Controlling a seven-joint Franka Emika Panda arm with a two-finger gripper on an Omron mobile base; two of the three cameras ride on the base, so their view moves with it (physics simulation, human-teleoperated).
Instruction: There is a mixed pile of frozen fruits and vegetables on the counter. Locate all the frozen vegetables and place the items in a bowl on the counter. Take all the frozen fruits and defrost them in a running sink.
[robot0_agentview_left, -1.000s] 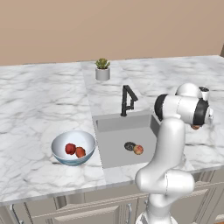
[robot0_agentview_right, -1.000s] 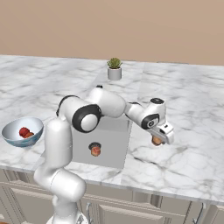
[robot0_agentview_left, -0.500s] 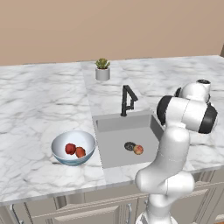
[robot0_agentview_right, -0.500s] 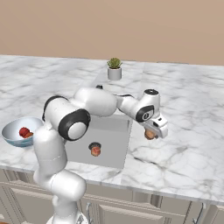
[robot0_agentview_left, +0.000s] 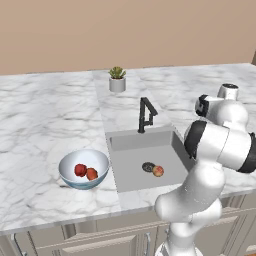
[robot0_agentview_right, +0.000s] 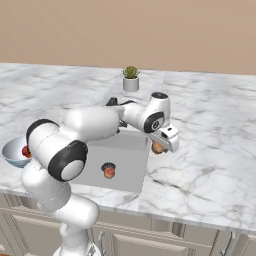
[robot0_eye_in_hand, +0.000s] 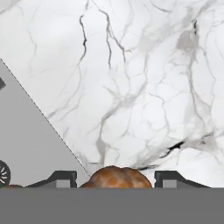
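Observation:
My gripper is shut on an orange-peach frozen fruit and holds it just above the counter at the sink's right edge. In the hand view the fruit sits between the two fingertips, over white marble beside the grey sink. A second fruit lies in the sink by the dark drain. The pale bowl on the left holds two red frozen vegetables.
A black faucet stands behind the basin, and a small potted plant sits farther back. My own arm crosses above the sink in the right base view. Open marble stretches to the right of the gripper.
The arm has swung the held fruit leftward across the counter, from further right to the sink's right edge. The grip has stayed the same.

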